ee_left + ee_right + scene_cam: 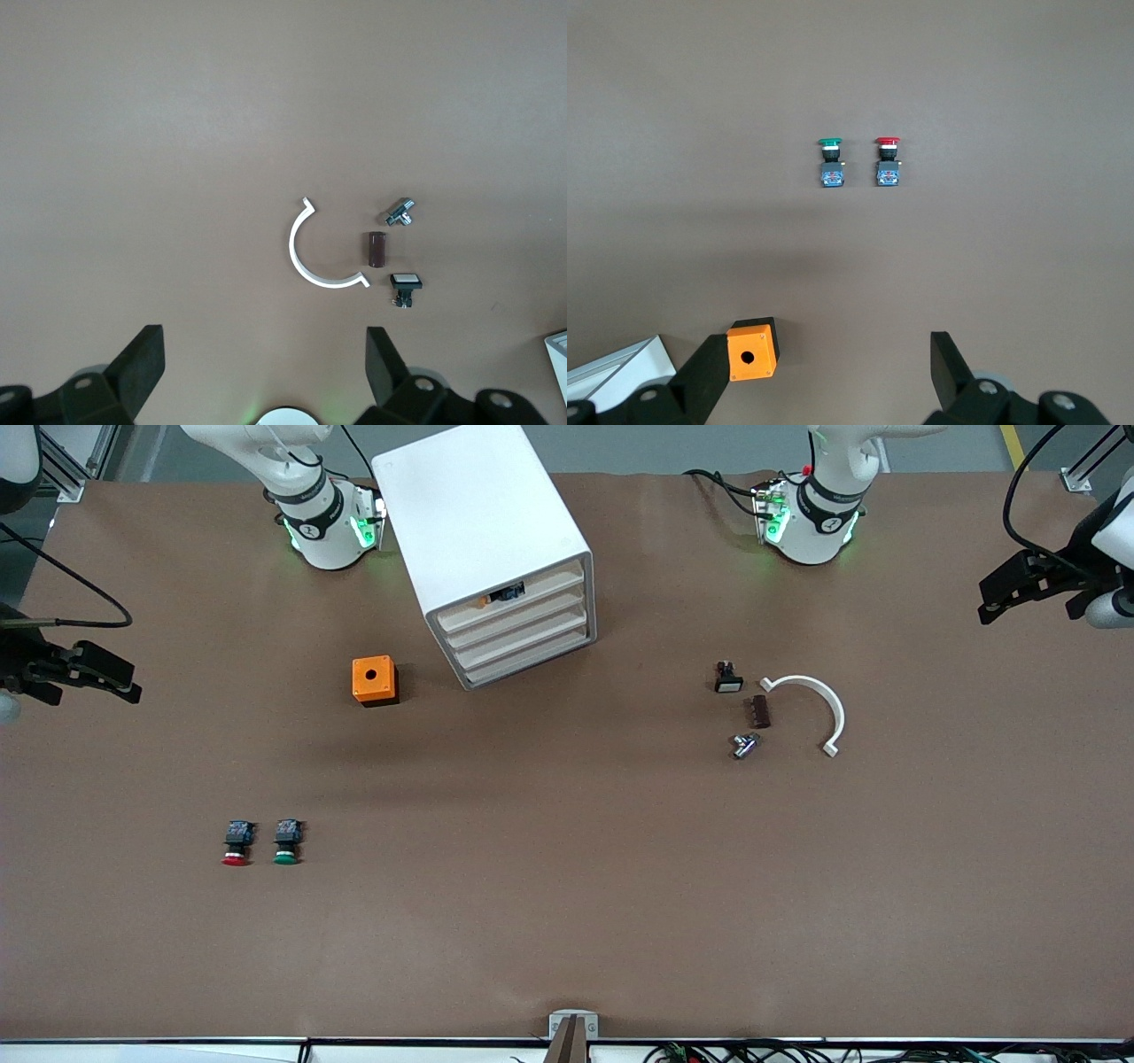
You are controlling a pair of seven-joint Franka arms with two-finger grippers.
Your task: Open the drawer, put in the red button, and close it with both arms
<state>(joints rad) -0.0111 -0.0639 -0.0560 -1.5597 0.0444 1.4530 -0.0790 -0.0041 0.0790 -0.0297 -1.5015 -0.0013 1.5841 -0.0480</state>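
Nothing of the task had been done at this moment. The cabinet (493, 549) stood at about twelve o'clock on the table (567, 921), between the two arm bases, and all four of its drawers looked shut; the drawer (523, 636) to be opened showed only its plain white front. The red button (236, 843) lay on its side at about eight o'clock on the table, just beside the green button (286, 842), with the green one closer to the table's middle. An orange box (375, 680) sat between the buttons and the cabinet.

The right gripper (84, 673) hung at the table's nine o'clock edge, fingers spread wide and empty. The left gripper (1019, 589) hung near the two o'clock edge, also spread and empty, above a white curved clip (317, 252) and small parts.

Everything was left: pulling the drawer out, picking up the red button, dropping it in, and pushing the drawer shut with both arms.
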